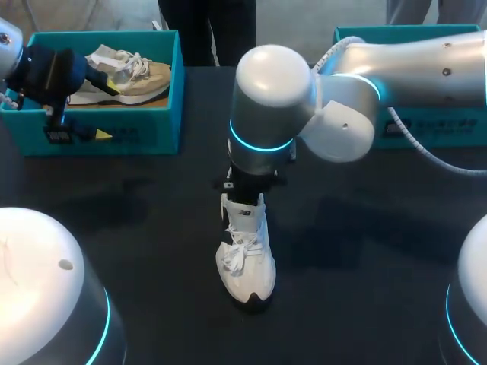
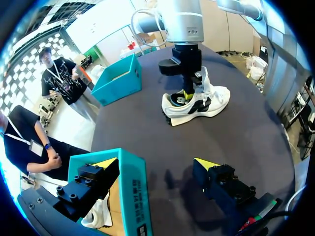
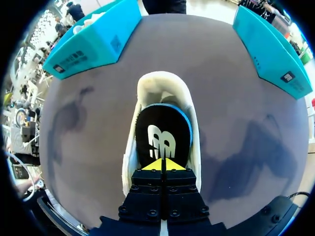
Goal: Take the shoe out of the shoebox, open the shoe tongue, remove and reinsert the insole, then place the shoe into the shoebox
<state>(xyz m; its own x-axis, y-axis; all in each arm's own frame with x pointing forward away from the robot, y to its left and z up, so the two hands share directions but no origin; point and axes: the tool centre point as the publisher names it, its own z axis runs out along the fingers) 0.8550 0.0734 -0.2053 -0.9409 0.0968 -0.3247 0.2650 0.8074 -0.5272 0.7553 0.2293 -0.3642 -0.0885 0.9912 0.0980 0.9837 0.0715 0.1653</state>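
Teal shoebox (image 1: 152, 129) wall is straddled by the released left pincer (image 2: 156, 163). Mid-bench (image 1: 365, 251), the white shoe (image 1: 247, 251) is entered by the right pincer (image 3: 162, 164), clenched at the insole (image 3: 162, 137). Insole reinsertion is judged in hand; a careful downward push is called for next.

Head overhead; all share shoe (image 1: 245, 251)

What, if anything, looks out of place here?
Only the left pincer: open, it straddles the teal shoebox wall, one finger inside near the beige shoe, one outside. The white shoe stands upright mid-table, right pincer shut inside it.
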